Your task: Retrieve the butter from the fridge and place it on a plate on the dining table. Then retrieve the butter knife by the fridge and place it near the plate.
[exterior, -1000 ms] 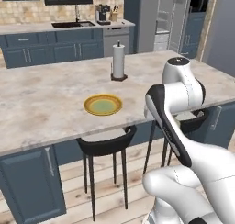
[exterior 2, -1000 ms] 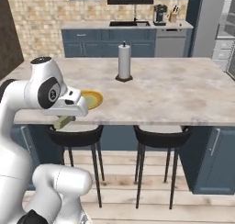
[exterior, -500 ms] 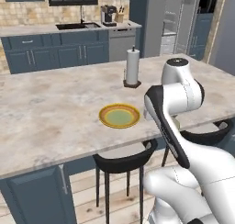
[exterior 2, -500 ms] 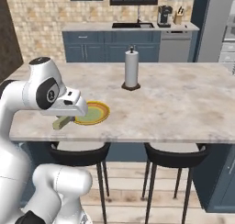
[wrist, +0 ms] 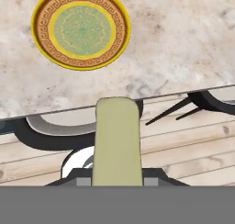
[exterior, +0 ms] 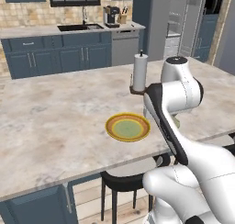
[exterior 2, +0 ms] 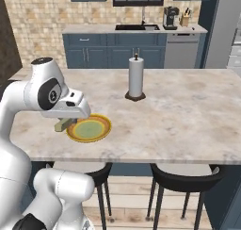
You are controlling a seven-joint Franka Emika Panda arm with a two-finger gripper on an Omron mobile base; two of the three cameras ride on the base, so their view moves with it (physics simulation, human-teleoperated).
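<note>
The small pale yellow-green rectangular butter stick is clamped in the end effector, its length running away from the hand toward the worktop edge. In the hand view it hangs over the near edge of the large beige marbled stone worktop of the dining table, above the black round stool and the pale wooden floor. The round shallow plate with a yellow-orange patterned rim and pale green centre lies on the worktop just beyond that edge, apart from the butter and empty. In the right base view the butter shows under the white arm's hand, just left of the plate. In the left base view the plate sits near the worktop's near edge, and farther back an upright white paper towel roll on a dark base stands well apart from it. Against the far wall run dark blue cabinets with a sink, and the tall grey fridge stands at the far right.
</note>
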